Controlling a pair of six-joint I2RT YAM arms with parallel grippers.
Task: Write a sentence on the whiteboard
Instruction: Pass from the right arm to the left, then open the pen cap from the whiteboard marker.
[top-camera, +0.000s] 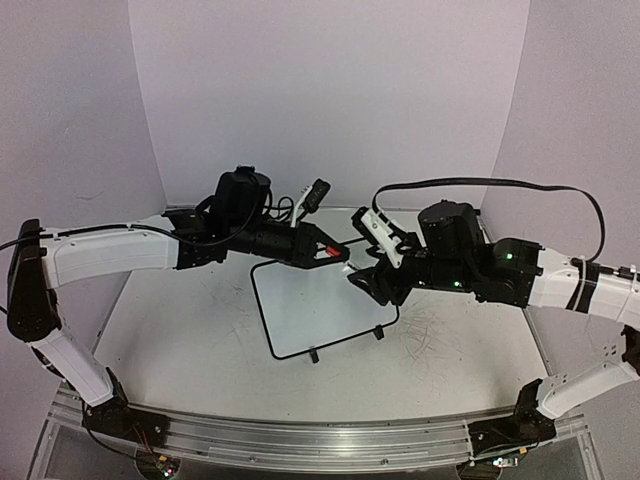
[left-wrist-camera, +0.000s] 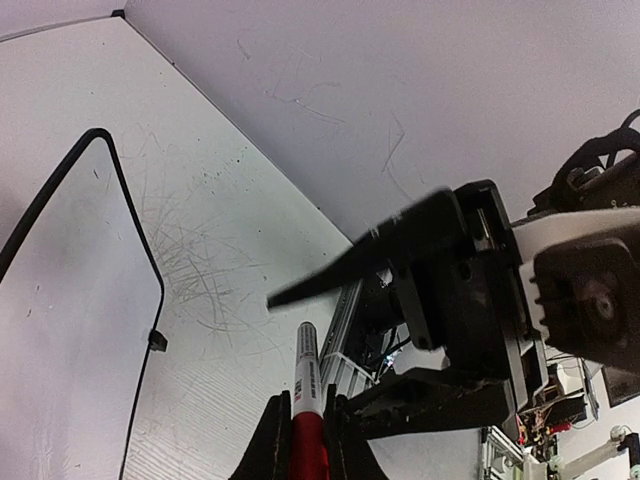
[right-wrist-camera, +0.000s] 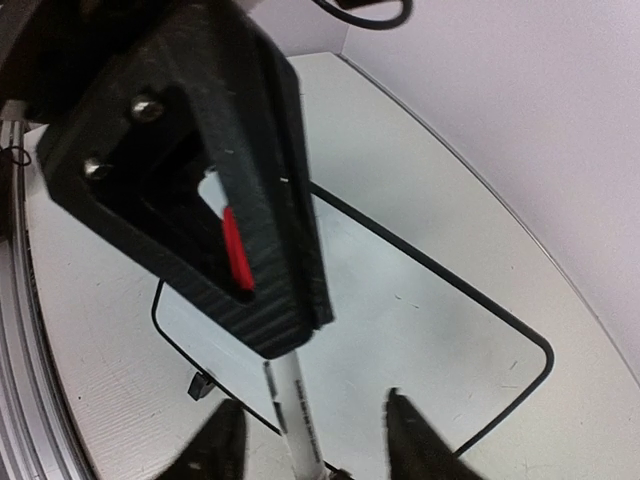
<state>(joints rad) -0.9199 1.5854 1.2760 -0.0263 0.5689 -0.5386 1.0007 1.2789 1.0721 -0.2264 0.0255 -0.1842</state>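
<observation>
The whiteboard (top-camera: 320, 310) lies flat mid-table, black frame, two small feet on its near edge. Its face is blank; no red sentence shows in any view. My left gripper (top-camera: 335, 250) hovers over the board's far edge, shut on the red end of a marker (left-wrist-camera: 307, 355) whose white barrel points at the right gripper. My right gripper (top-camera: 362, 280) is open, its fingers (right-wrist-camera: 225, 440) on either side of the white barrel (right-wrist-camera: 292, 405) without closing on it. In the right wrist view the board (right-wrist-camera: 420, 300) lies below.
The scuffed white tabletop (top-camera: 440, 335) carries faint grey scribbles right of the board. An aluminium rail (top-camera: 300, 440) runs along the near edge. Pale walls close in the back and sides. A black cable (top-camera: 500, 183) loops over the right arm.
</observation>
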